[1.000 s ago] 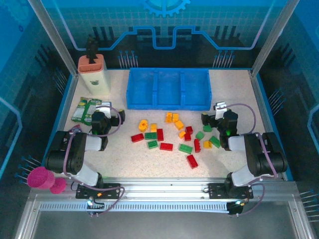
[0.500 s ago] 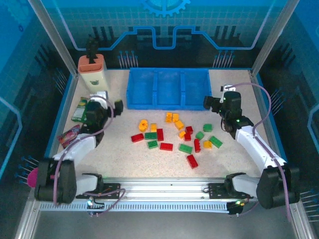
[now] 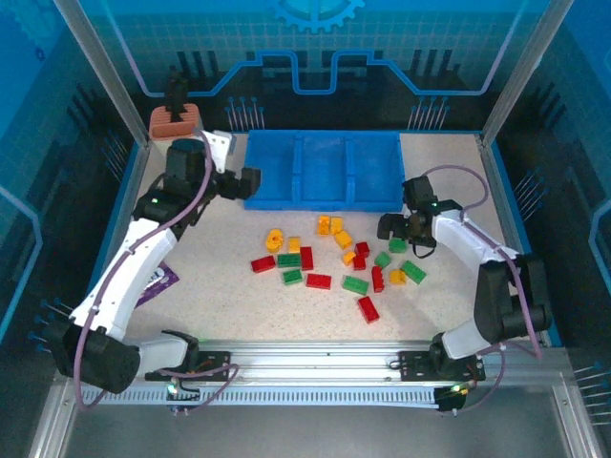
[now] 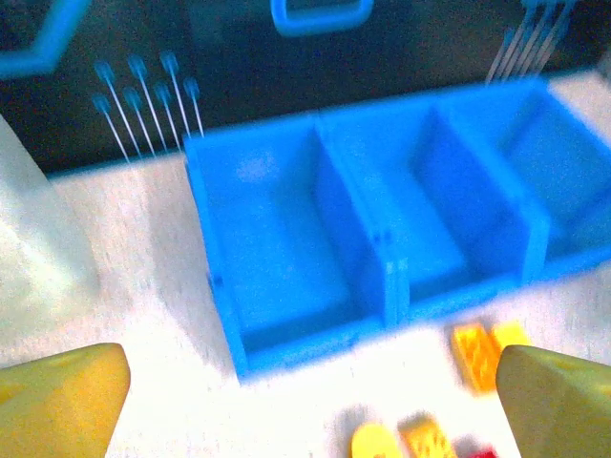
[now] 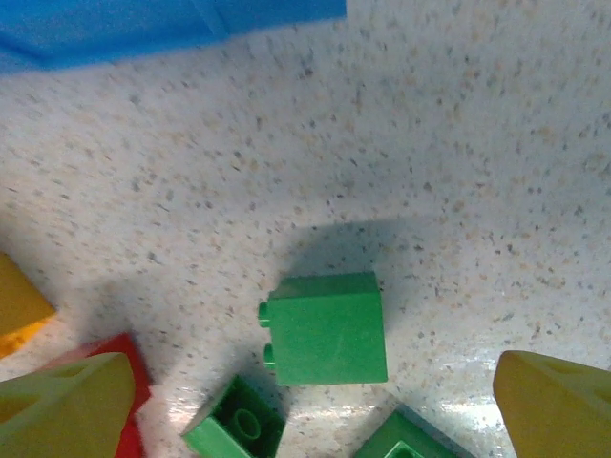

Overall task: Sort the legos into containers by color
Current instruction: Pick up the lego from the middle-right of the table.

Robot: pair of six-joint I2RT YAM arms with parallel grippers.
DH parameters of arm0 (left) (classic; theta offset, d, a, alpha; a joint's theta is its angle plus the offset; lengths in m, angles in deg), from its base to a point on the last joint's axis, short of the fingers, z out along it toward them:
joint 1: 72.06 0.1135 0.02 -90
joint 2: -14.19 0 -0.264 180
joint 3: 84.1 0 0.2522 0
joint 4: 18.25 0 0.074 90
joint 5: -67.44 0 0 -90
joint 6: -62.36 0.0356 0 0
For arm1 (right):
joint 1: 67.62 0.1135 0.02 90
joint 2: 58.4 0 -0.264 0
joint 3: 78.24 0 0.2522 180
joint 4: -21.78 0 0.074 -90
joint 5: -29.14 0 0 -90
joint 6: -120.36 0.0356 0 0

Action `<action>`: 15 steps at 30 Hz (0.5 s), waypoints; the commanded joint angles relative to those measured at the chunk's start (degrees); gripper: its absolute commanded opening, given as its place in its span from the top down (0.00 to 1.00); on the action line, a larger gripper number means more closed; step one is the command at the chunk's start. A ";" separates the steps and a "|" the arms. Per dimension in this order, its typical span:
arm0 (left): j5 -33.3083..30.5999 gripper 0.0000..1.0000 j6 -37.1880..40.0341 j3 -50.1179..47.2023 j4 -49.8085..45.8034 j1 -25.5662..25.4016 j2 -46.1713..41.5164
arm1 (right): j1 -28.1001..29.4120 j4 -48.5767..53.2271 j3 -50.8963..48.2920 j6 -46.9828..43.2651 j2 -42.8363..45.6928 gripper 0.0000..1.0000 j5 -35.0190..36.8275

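- Left gripper [image 3: 243, 181]: spread fully, gripping nothing; upper left of the overhead frame, just beside the left end of the blue tray [image 3: 323, 201].
- Right gripper [image 3: 396, 229]: spread wide, gripping nothing; right of centre, poised over a green lego [image 5: 329, 327] that sits between the fingertips in the wrist frame, apart from both.
- Legos [image 3: 319, 281]: scattered on the table [image 3: 220, 305] mid-frame, below the tray; red, green and yellow-orange mixed.

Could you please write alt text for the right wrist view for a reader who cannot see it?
A green lego lies on its side on the speckled table, centred ahead of the open right gripper. At the bottom edge sit more green legos and a red lego; the blue tray crosses the top left.
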 commanded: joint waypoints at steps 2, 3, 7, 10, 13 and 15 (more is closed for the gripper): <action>1.99 0.01 0.71 -1.60 -5.50 -0.76 0.51 | 0.62 3.80 3.06 0.26 -3.90 0.03 0.19; 2.35 0.01 0.37 -1.94 -5.28 -0.74 0.71 | 0.62 3.88 3.20 0.23 -4.74 0.03 0.18; 6.10 0.01 -1.05 -2.28 -4.15 -0.78 1.51 | 0.66 3.62 3.40 0.03 -7.79 0.07 0.63; 7.73 0.01 -1.44 -0.46 -4.54 -0.78 2.56 | 0.62 3.53 3.63 -0.15 -9.21 0.14 0.88; 8.88 0.01 -1.02 2.25 -5.97 -0.96 4.12 | 0.62 2.67 3.24 -0.61 -9.87 0.19 1.30; 9.69 0.00 -0.62 3.86 -6.90 -1.27 5.06 | 0.67 2.70 3.43 -1.09 -10.56 0.24 1.96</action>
